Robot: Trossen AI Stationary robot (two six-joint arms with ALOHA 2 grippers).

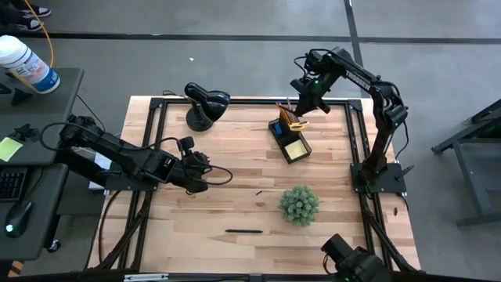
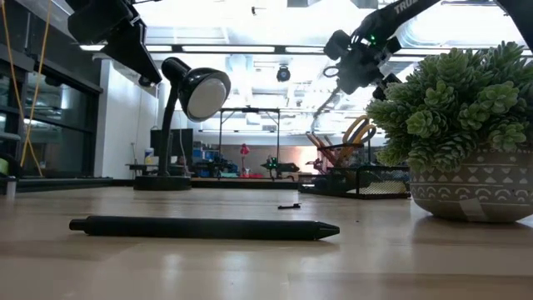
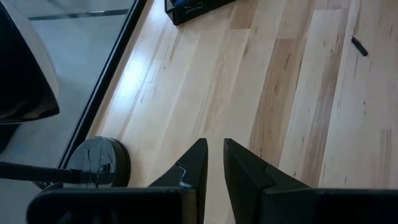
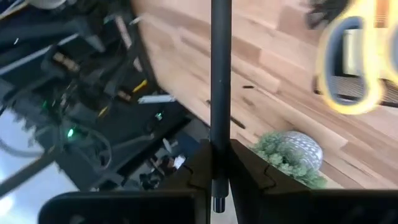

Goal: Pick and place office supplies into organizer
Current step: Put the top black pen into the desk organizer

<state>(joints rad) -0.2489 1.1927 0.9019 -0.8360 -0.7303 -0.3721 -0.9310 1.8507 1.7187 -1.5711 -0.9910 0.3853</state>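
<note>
The black organizer [image 1: 290, 138] stands just right of centre in the table's far half, a yellow sticky-note pad [image 1: 296, 147] in its low tray, yellow-handled scissors [image 2: 358, 133] and pencils [image 1: 286, 114] upright in its tall compartment. My right gripper [image 1: 302, 100] hangs above the organizer's far end, shut on a thin black pen [image 4: 220, 74]. Another black pen [image 1: 244, 231] lies flat near the table's front edge, also visible as the pen [image 2: 204, 227] in the low view. My left gripper [image 3: 214, 165] waits over the left half of the table, its fingers almost together with nothing between them. My right gripper pinches the black pen between its two fingers close to one end [image 4: 220, 134]; a short stub [image 4: 217, 204] sticks out behind the fingers. The pen runs along the fingers and on past their tips. It is lifted clear of the table and the organizer.
A round green plant [image 1: 300, 204] in a patterned pot stands near-right of the organizer. A black domed desk lamp [image 1: 203, 104] stands at the far left. A tiny black piece [image 1: 258, 192] lies mid-table. A black frame [image 1: 156, 117] borders the wooden table top.
</note>
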